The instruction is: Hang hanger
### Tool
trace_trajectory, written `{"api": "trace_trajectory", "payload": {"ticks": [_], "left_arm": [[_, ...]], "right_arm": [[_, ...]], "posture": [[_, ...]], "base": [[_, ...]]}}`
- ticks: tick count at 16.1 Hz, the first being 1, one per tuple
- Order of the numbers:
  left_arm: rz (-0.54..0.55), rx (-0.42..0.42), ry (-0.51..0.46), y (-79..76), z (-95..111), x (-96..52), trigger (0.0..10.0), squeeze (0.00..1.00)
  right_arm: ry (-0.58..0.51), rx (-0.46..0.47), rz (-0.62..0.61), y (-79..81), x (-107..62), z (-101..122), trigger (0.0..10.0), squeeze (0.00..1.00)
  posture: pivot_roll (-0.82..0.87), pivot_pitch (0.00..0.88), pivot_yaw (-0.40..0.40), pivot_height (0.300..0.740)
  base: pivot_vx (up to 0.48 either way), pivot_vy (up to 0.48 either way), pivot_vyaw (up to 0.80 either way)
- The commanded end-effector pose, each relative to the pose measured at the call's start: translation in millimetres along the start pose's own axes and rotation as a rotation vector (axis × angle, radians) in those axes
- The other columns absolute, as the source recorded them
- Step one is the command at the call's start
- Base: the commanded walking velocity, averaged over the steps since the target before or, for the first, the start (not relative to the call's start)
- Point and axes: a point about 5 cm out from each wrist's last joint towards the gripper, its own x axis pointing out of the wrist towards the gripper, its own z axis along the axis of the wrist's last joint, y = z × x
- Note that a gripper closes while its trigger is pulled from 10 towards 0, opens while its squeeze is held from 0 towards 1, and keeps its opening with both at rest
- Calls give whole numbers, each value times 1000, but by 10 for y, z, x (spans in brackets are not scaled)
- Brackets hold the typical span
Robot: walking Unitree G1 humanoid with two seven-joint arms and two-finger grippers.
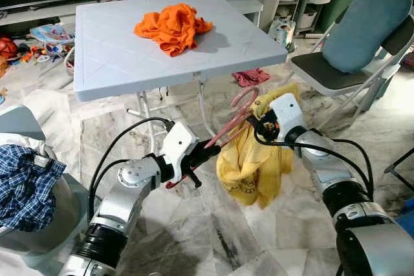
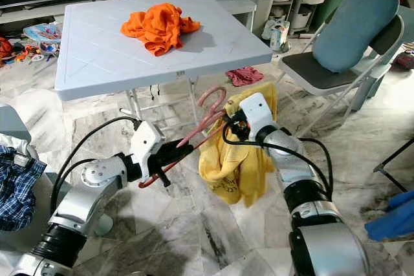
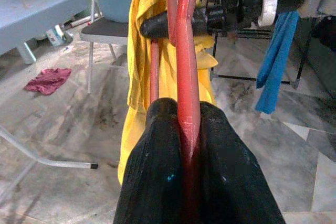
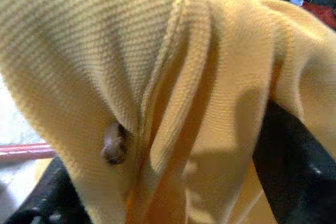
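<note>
Our left gripper (image 3: 188, 145) has its two black fingers (image 3: 152, 171) clenched on one end of the red hanger (image 1: 223, 132), while our right gripper (image 1: 259, 123) is open around the yellow shirt (image 1: 252, 163) draped on the hanger, low over the marble floor (image 1: 213, 237) in front of the white folding table (image 1: 110, 63). To hang it well, we judge the left grip must stay firm and the hook be kept free of cloth as we lift.

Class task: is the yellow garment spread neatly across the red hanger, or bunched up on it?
Bunched up. The yellow knitted garment hangs in a crumpled clump from one end of the red plastic hanger, beside the right gripper; the left gripper clamps the other end.
</note>
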Motion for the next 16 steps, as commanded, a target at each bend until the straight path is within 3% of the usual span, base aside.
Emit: {"api": "trace_trajectory", "payload": {"ticks": [1, 5, 10, 16], "left_arm": [[-1, 26, -48, 7, 116, -10, 0, 0], [12, 41, -31, 44, 107, -27, 0, 0], [20, 48, -30, 68, 123, -32, 0, 0], [22, 26, -51, 59, 126, -48, 0, 0]], "right_arm": [[-4, -2, -4, -64, -38, -11, 0, 0], [-53, 32, 94, -43, -92, -4, 0, 0], [-38, -4, 215, -1, -193, -105, 0, 0], [-24, 11, 221, 5, -230, -176, 0, 0]], "posture": [[-71, 0, -9, 740], [-71, 0, -9, 740], [-72, 0, -9, 740], [-60, 0, -15, 740]], "base": [[0, 0, 0], [0, 0, 0], [0, 0, 0], [0, 0, 0]]}}
